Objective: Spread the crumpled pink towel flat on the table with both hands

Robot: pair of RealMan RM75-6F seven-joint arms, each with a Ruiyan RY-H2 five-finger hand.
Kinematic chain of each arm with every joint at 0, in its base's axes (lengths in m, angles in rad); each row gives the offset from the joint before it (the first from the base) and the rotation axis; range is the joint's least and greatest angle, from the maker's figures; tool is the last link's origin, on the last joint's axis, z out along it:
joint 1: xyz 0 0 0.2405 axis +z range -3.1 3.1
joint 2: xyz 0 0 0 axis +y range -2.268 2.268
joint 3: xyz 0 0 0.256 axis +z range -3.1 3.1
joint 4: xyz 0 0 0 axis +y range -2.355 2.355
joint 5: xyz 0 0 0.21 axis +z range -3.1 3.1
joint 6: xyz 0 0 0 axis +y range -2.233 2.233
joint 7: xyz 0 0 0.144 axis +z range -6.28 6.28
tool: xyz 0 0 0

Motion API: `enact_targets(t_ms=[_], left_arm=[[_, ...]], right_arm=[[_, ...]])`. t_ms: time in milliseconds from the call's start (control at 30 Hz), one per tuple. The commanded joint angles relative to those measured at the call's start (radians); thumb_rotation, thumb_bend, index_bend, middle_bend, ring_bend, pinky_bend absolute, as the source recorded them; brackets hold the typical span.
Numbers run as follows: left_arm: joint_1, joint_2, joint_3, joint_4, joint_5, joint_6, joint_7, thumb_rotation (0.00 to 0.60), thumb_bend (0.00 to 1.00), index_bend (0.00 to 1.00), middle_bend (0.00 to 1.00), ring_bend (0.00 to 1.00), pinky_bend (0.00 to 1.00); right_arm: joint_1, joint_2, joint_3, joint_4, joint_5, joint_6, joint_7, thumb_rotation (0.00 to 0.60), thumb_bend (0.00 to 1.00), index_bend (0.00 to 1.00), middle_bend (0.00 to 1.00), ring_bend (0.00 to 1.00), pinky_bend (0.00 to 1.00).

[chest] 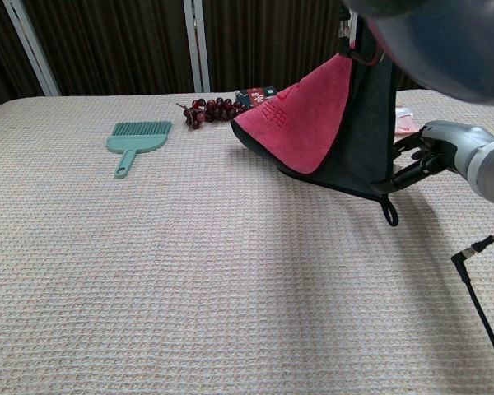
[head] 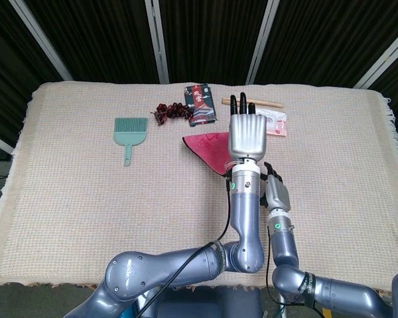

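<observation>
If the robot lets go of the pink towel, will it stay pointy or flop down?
Probably flop. The pink towel dangles from the left hand in soft folds, so it looks limp, not stiff. It also seems light, hanging from just one edge. The right hand reaches its lower corner, perhaps to pull it flat.
</observation>
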Motion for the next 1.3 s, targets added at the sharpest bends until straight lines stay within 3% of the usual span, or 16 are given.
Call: enact_targets(t_ms=[33, 367, 600, 933, 1300], left_arm=[[0.004, 0.002, 0.003, -0.001, 0.005, -0.001, -0.006, 0.6, 0.77, 0.88, 0.22, 0.0, 0.0], [0.011, 0.004, 0.005, -0.023, 0.016, 0.003, -0.026, 0.6, 0.77, 0.88, 0.22, 0.0, 0.0], [0.016, 0.011, 0.013, -0.045, 0.028, 0.016, -0.026, 0.6, 0.77, 0.88, 0.22, 0.0, 0.0], [0.028, 0.021, 0.013, -0.083, 0.028, 0.028, -0.027, 0.6, 0.77, 0.88, 0.22, 0.0, 0.0], [0.136, 0.096, 0.038, -0.287, 0.005, 0.071, 0.006, 0.6, 0.77, 0.88, 0.22, 0.0, 0.0]], right_arm=[[-0.004, 0.001, -0.005, -0.001, -0.005, -0.002, 0.003, 0.6, 0.32, 0.52, 0.08, 0.0, 0.0], [-0.006, -0.006, -0.004, 0.008, -0.002, -0.007, 0.007, 0.6, 0.37, 0.59, 0.12, 0.0, 0.0], [-0.012, -0.004, -0.006, 0.006, -0.007, -0.011, 0.014, 0.6, 0.49, 0.63, 0.12, 0.0, 0.0], [-0.025, 0.006, -0.011, 0.003, -0.004, -0.022, 0.025, 0.6, 0.52, 0.7, 0.14, 0.0, 0.0], [-0.039, 0.068, 0.037, -0.026, -0.037, -0.008, 0.057, 0.6, 0.53, 0.71, 0.14, 0.0, 0.0]])
